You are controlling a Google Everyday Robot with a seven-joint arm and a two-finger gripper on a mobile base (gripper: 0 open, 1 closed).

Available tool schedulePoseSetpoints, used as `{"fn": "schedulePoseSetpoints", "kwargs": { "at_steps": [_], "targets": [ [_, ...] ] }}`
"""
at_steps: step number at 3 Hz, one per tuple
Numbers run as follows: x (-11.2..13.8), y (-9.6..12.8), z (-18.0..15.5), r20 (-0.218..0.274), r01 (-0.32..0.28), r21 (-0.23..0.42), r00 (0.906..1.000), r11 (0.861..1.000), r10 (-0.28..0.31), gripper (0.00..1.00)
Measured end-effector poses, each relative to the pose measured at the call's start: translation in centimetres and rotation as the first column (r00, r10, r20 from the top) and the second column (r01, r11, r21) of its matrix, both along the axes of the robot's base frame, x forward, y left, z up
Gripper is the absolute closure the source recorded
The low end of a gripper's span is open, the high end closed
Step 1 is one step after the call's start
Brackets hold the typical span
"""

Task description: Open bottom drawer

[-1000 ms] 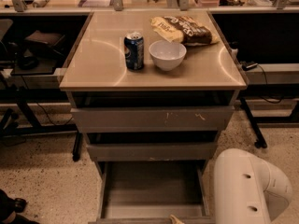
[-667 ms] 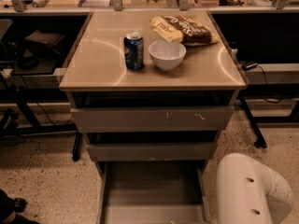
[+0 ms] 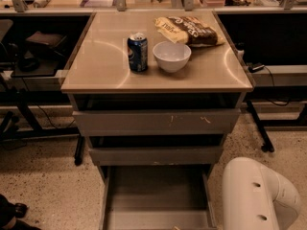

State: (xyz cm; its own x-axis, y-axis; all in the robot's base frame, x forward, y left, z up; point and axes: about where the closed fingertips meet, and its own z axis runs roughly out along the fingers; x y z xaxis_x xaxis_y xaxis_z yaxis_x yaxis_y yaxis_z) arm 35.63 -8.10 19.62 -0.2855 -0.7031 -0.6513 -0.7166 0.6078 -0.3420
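Observation:
The bottom drawer (image 3: 156, 190) stands pulled out toward me below the other two, and its shallow grey tray interior shows. Its front panel (image 3: 158, 220) lies at the lower edge of the view. Above it are the middle drawer front (image 3: 156, 155) and the wider scratched top drawer front (image 3: 156, 122), both pulled out slightly. My white arm segment (image 3: 254, 195) fills the lower right, beside the open drawer. The gripper is below the frame and out of view.
On the tan cabinet top (image 3: 96, 66) stand a blue soda can (image 3: 137, 52), a white bowl (image 3: 171, 56) and a chip bag (image 3: 187, 30). Dark desks with cables and metal legs (image 3: 259, 128) flank the cabinet on speckled floor.
The white arm segment has shifted slightly right and down. The bottom drawer has moved further out; the other drawers and the things on top have not moved.

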Motion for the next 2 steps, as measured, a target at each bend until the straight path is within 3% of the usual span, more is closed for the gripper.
{"fn": "schedulePoseSetpoints", "kwargs": {
  "at_steps": [2],
  "targets": [
    [0.00,0.00,0.00,0.000,0.000,0.000,1.0000,1.000,0.000,0.11]
  ]
}}
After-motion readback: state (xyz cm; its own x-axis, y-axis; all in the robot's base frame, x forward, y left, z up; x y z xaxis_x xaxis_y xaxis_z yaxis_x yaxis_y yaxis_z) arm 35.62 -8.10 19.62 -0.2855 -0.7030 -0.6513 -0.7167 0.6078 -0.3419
